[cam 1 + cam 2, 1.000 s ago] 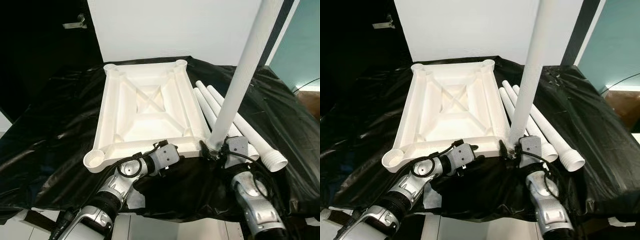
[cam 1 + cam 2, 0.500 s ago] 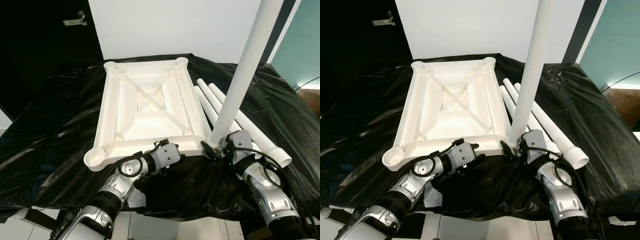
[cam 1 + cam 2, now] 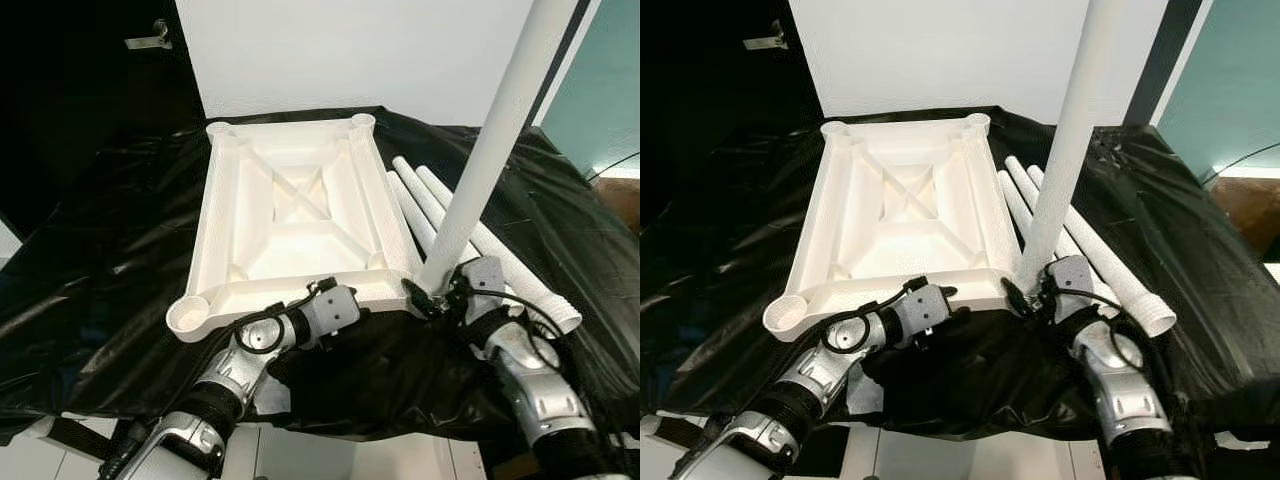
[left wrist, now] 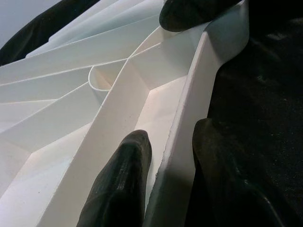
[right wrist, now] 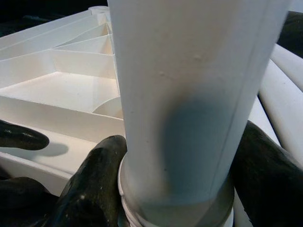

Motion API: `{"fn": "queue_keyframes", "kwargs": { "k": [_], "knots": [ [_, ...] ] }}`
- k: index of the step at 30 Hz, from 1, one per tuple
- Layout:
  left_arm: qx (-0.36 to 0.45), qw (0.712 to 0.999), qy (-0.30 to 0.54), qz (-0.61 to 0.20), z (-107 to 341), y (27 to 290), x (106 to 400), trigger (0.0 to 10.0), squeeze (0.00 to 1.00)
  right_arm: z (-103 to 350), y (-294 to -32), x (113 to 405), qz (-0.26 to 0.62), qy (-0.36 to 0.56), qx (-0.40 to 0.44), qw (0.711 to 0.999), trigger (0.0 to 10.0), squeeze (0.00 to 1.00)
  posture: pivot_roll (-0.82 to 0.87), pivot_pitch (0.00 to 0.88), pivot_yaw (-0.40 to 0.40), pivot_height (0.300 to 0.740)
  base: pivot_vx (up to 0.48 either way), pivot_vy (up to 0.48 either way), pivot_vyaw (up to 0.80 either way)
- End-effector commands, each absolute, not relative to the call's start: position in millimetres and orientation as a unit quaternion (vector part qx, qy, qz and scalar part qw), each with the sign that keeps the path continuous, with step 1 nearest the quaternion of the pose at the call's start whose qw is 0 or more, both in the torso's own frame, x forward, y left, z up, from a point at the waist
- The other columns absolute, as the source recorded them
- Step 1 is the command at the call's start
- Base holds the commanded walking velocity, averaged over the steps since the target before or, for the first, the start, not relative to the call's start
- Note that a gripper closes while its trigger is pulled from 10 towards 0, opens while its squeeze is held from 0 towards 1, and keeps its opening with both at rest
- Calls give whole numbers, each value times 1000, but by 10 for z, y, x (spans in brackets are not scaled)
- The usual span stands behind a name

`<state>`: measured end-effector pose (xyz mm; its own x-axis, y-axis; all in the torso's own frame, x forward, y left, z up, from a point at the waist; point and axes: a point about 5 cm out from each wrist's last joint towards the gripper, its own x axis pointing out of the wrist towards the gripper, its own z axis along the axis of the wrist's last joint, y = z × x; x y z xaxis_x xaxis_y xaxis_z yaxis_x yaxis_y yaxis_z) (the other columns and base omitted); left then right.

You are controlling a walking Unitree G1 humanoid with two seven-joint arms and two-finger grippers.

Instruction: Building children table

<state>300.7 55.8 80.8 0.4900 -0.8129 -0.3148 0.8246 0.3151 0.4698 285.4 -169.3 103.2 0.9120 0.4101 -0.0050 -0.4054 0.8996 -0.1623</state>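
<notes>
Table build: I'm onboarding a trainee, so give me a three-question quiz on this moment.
1. True or false: the left gripper has its jaws astride the near rim of the tabletop.
2. What does the right gripper hold? A) cloth B) upright leg C) cable
3. How many spare legs lie on the black sheet right of the tabletop?

Key: 1 true; 2 B, the leg standing at the near right corner; 3 three.

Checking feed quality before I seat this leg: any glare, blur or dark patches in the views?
Eye views: somewhat soft; the upturned tabletop is bright but readable, and the black sheet swallows detail. Left wrist view: left claw fingers soft, very close. Right wrist view: the leg is near, with a shadow low on it.
</notes>
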Motion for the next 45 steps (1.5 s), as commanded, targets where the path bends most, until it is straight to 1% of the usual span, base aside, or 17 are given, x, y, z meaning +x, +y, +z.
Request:
{"fn": "queue_keyframes", "kwargs": {
  "k": [1,2,4,11,13,14,15,17,18,20,21,25,26,28,29,35,45],
  "knots": [
    [291,805,90,-510,483,657,2880,10000,0,908,-1702,2810,194,14,-55,979,0,0,-24,12,-20,740,0,0,0],
    [291,806,89,-507,483,661,2880,10000,0,746,-1658,2700,90,21,-26,995,0,0,-16,7,-22,740,0,0,0],
    [290,807,89,-507,484,662,2880,10000,0,687,-1579,2624,43,17,-7,999,0,0,-15,6,-19,740,0,0,0],
    [293,806,90,-506,494,689,2893,10000,0,741,-1547,2670,18,-3,-3,1000,0,0,-14,5,-11,740,0,0,0],
    [294,806,90,-506,495,694,2895,10000,0,748,-1548,2681,13,-4,-4,1000,627,0,-14,4,-10,740,0,0,0],
    [295,805,90,-506,495,697,2896,10000,0,756,-1541,2690,14,-4,-10,1000,4784,0,-16,3,-9,740,0,0,0],
    [296,805,90,-507,495,698,2896,10000,0,763,-1537,2694,14,-5,-16,1000,10000,0,-17,4,-8,740,0,0,0],
    [296,804,90,-508,498,698,2897,10000,0,778,-1533,2694,17,-9,-29,999,10000,0,-16,6,-7,740,0,0,0],
    [296,804,89,-508,501,696,2898,10000,0,783,-1543,2692,18,-10,-28,999,10000,596,-16,5,-7,740,0,0,0],
    [296,804,89,-508,502,695,2899,10000,0,785,-1551,2691,18,-11,-26,999,10000,596,-16,5,-7,740,0,0,0],
    [296,804,89,-508,504,693,2898,10000,0,792,-1555,2689,22,-14,-22,999,10000,1000,-18,6,-5,740,0,0,0],
    [296,803,89,-509,503,693,2895,10000,0,818,-1554,2693,60,-19,-29,998,10000,1000,-24,6,-2,740,0,0,0],
    [296,803,89,-510,504,695,2896,10000,0,842,-1575,2700,79,-23,-45,996,10000,620,-25,7,-2,740,0,0,0],
    [297,802,89,-510,504,696,2898,10000,0,858,-1604,2707,93,-25,-60,994,10000,620,-25,7,-2,740,0,0,0],
    [297,803,89,-510,506,696,2901,10000,0,873,-1670,2721,99,-25,-78,992,10000,0,-25,7,-2,740,0,0,0],
    [298,803,88,-509,514,696,2909,10000,0,913,-1901,2749,117,-16,-129,985,10000,0,-23,5,1,740,0,0,0],
    [297,803,89,-509,511,702,2904,10000,0,891,-1991,2722,151,6,-143,978,10000,0,-25,8,0,740,0,0,0]
  ]
}}
